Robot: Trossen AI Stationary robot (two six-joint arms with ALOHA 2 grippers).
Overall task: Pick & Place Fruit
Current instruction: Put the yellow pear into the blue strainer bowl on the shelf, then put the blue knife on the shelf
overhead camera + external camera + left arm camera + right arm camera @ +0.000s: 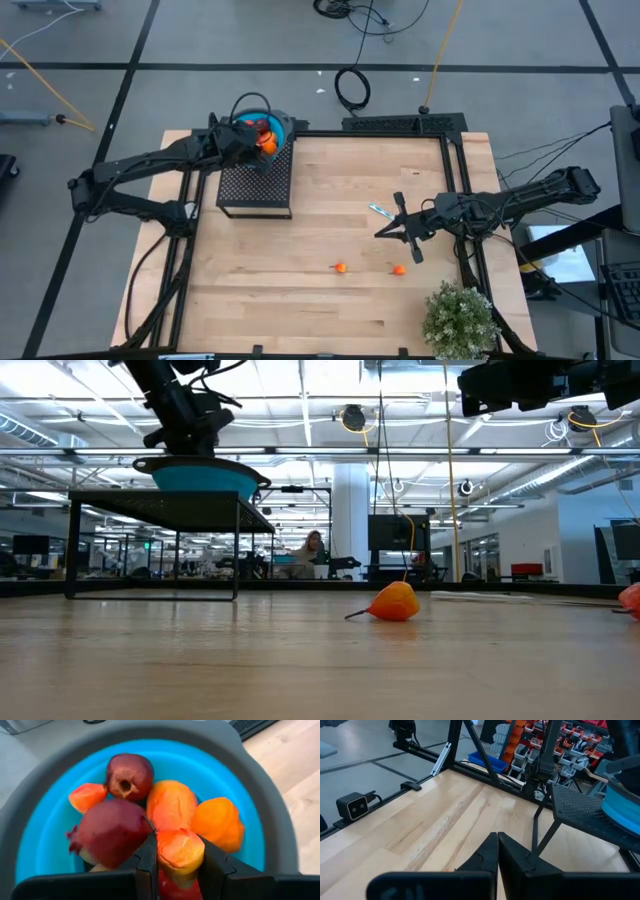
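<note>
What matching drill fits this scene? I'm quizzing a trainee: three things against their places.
1. left gripper
2. right gripper
3. potted plant

a. table's near right corner
b. over the blue bowl, fingers around an orange-red fruit
c. shut, above bare wood beside two small orange fruits

Pairs: 1-b, 2-c, 3-a

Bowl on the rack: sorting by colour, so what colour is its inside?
Bright blue bowl with a grey rim, clearest in the left wrist view.
</note>
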